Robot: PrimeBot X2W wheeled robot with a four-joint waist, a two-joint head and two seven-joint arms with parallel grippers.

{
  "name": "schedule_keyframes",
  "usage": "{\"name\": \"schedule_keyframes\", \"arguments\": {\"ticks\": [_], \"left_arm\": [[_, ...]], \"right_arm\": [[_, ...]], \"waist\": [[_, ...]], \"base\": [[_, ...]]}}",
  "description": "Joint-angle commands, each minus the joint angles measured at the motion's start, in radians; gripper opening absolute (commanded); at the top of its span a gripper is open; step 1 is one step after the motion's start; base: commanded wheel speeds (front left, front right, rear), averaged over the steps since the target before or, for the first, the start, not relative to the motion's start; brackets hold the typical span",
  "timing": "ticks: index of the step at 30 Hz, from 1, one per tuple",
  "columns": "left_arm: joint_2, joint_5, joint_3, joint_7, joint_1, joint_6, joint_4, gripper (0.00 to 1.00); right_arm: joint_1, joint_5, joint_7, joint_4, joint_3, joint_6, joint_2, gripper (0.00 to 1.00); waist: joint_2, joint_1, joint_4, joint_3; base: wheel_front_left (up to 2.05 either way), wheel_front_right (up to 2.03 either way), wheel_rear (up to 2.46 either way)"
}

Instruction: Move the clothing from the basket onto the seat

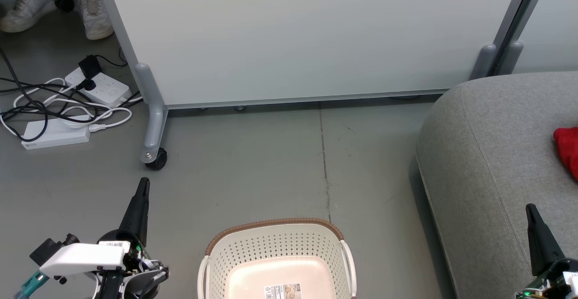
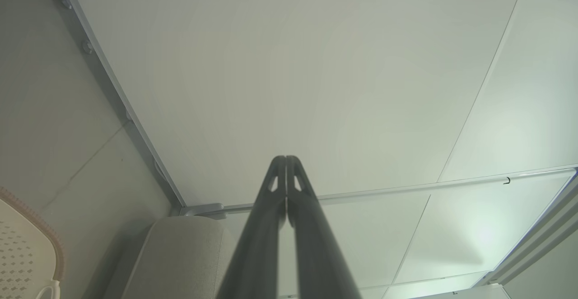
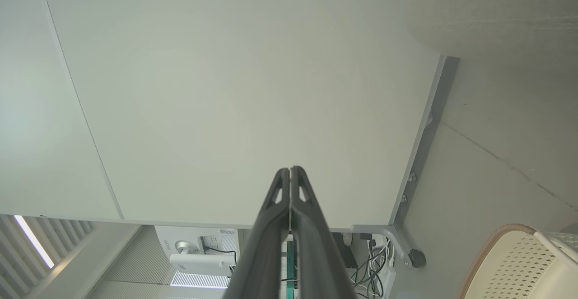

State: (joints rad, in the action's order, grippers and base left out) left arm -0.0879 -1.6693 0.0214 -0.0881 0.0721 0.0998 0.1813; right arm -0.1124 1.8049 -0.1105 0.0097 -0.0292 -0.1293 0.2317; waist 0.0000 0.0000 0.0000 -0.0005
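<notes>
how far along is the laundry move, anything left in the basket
Done: red clothing lies on the seat at the right edge, and the part of the basket floor that is in frame is bare apart from a label. In hand: nothing; the left hand and right hand are both shut and empty. Left: probably little or nothing, though the basket's near end is cut off, so that part cannot be checked.

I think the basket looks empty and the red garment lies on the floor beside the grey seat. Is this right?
Not quite. The red garment lies on the grey seat itself, not on the floor beside it; the head view shows it at the right edge. The rest holds: the part of the basket in view is empty.
</notes>
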Motion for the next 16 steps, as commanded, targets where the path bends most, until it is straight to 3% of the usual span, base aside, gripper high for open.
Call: {"name": "schedule_keyframes", "arguments": {"ticks": [1, 16], "left_arm": [[-0.005, 0.004, -0.005, -0.004, 0.019, 0.003, -0.002, 0.0], [-0.003, 0.006, -0.007, -0.004, 0.018, 0.003, -0.002, 0.0]], "right_arm": [[-0.006, 0.005, -0.005, -0.006, 0.002, -0.002, 0.008, 0.0], [-0.006, 0.011, -0.013, -0.008, -0.006, -0.003, 0.016, 0.0]], "waist": [[0.0, 0.0, 0.0, 0.0], [0.0, 0.0, 0.0, 0.0]], "base": [[0.0, 0.0, 0.0], [0.0, 0.0, 0.0]]}}
